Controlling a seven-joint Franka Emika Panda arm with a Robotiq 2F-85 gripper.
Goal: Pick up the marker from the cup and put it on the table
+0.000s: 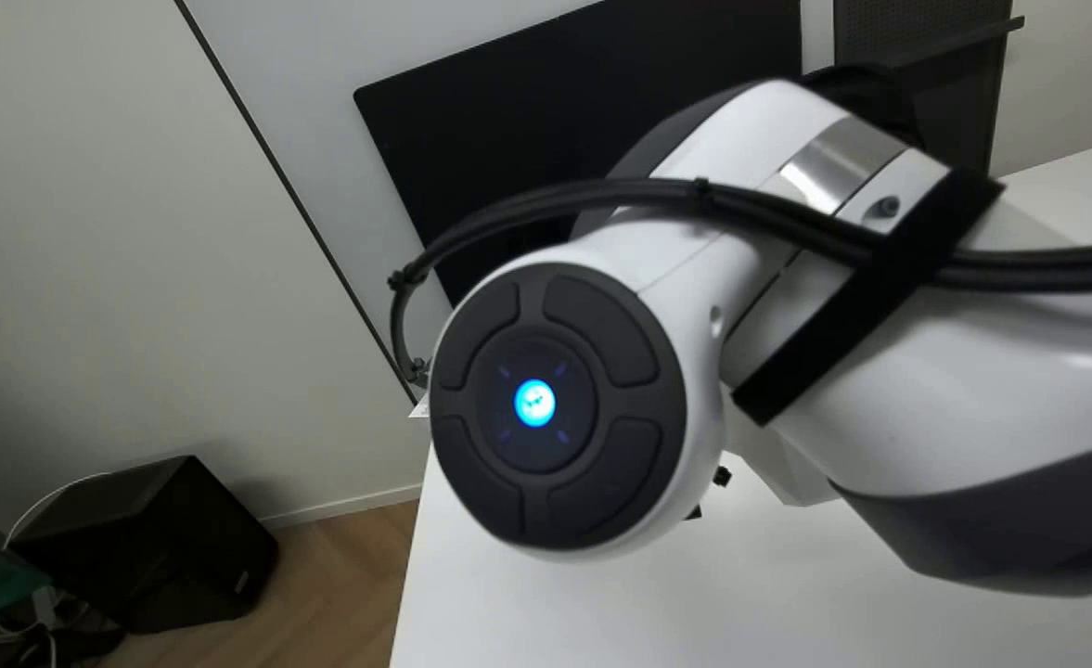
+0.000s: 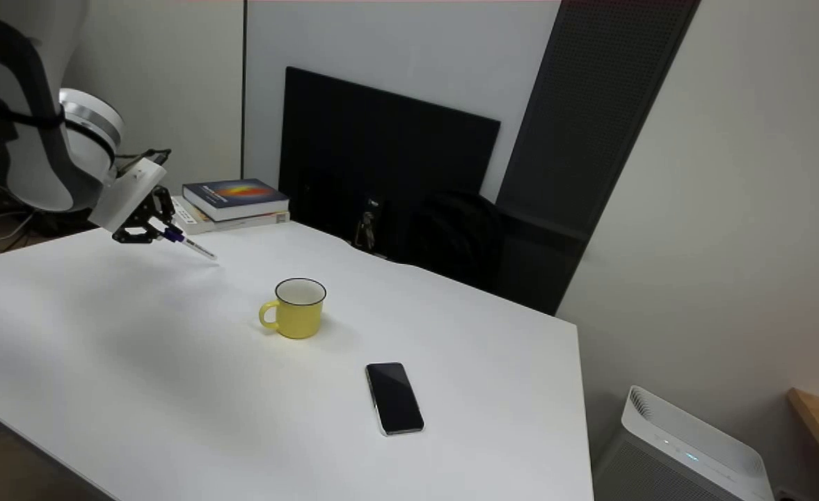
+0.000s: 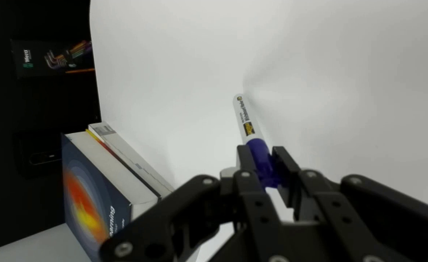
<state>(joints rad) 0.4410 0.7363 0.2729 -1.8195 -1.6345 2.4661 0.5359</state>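
Lower centre, wrist view: the claw (image 3: 264,160) grips a slanted marker (image 3: 248,120); letting go at this tilt could send it rolling across the surface (image 3: 344,91).

A robot arm (image 1: 880,408) is wearing glossy white, rounded casings (image 1: 1019,371) with dark grey sections (image 1: 1019,533). In an exterior view, a round, dark grey cap (image 1: 583,427) is bearing four curved segments (image 1: 601,327) around a glowing blue light (image 1: 534,403). Black cables (image 1: 629,193) are running along the casings and meeting a broad black strap (image 1: 861,301), near a shiny silver band (image 1: 842,165). In the wrist view, the matte black gripper (image 3: 264,158) is showing jointed links (image 3: 192,203) dotted with silvery screws (image 3: 123,249).
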